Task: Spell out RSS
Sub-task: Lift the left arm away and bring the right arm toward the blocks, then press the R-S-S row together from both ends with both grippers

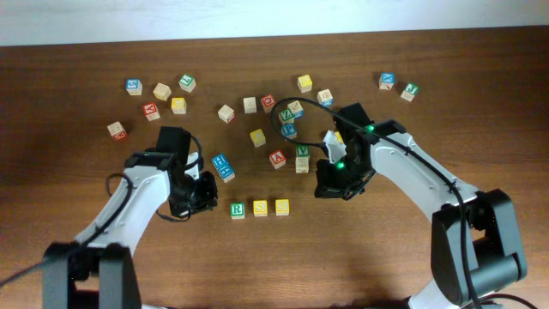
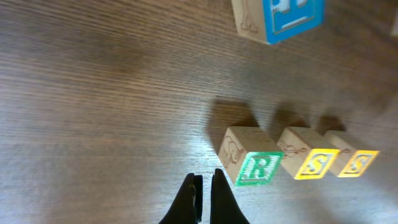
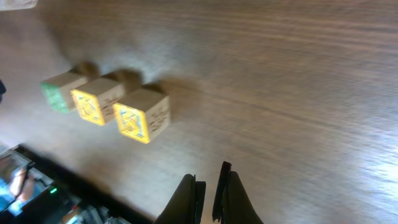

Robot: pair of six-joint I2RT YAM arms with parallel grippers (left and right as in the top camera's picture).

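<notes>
**A:** What takes up the most room?

**B:** The dark wooden desk (image 1: 53,232). Over it reach the left arm (image 1: 141,184) and the right arm (image 1: 412,167), both rising from the near edge and bending in toward the middle.

**A:** And each tool?

**B:** The left tool (image 2: 205,178) has its fingers drawn together with only a thin slit between them. It grips nothing and hangs just off the green R block (image 2: 252,163), on that block's left-edge side. The right tool (image 3: 209,175) is likewise drawn together and empty. It sits apart from the row, on the right-edge side.

**A:** Where do the letters stand?

**B:** In one straight row running parallel to the near edge, about midway along it and between the two tools. The green R block is first, then the first yellow S block (image 2: 311,160), then the second yellow S block (image 2: 354,160). Each stands just beside the next, and from overhead the row reads R, S, S.

**A:** Anything else?

**B:** A blue block (image 1: 223,167) lies just beyond the row, toward the far edge. Many loose blocks (image 1: 257,137) are strewn nearer the far edge.
</notes>
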